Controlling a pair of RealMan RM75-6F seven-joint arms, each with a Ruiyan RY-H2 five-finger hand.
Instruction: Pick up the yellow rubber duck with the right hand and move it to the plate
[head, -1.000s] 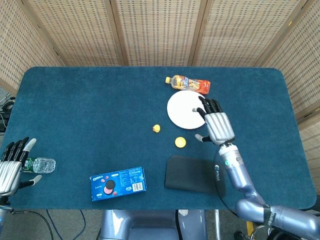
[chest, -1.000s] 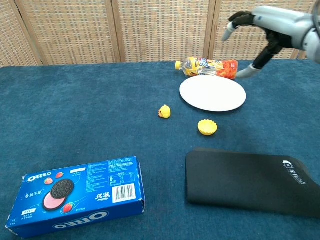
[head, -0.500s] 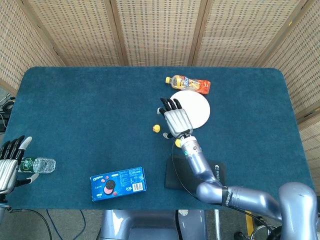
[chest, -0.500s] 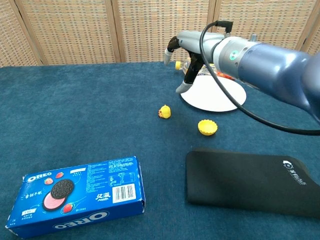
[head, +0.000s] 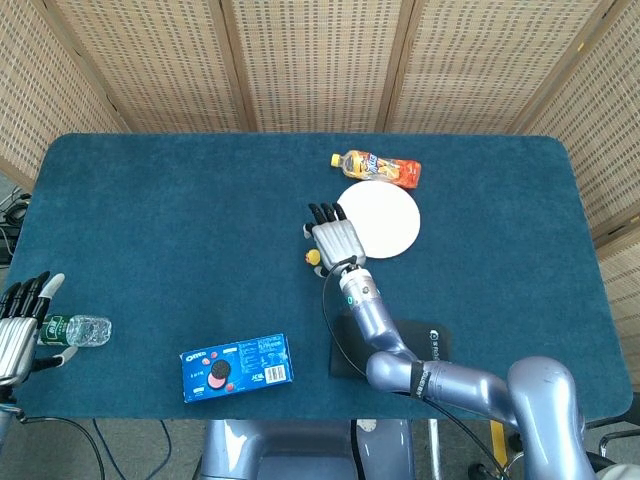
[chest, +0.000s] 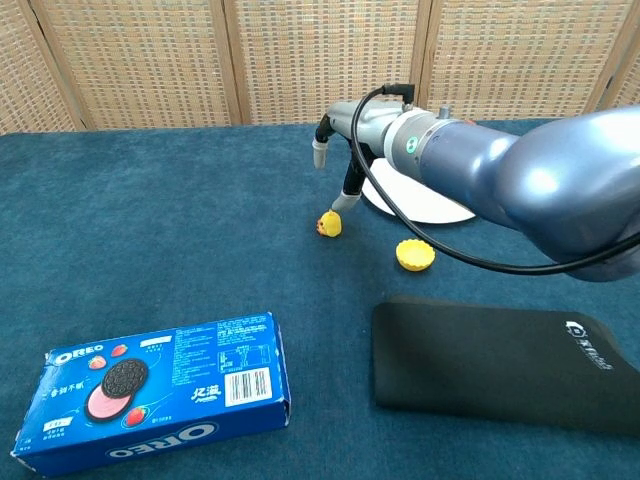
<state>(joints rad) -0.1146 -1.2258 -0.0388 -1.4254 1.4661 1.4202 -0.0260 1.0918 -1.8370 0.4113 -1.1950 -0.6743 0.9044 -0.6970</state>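
The yellow rubber duck (chest: 329, 224) sits on the blue worktop (head: 180, 220), near the white plate (head: 385, 222) and not yet lifted. The right hand (head: 331, 240) hovers over it, fingers spread and empty. Grasping and carrying remain.

head view: high, looking down, whole table (head: 150, 200) | chest view: low, near, facing screens | shared: plate (head: 385, 220), cookie box (chest: 160, 385)
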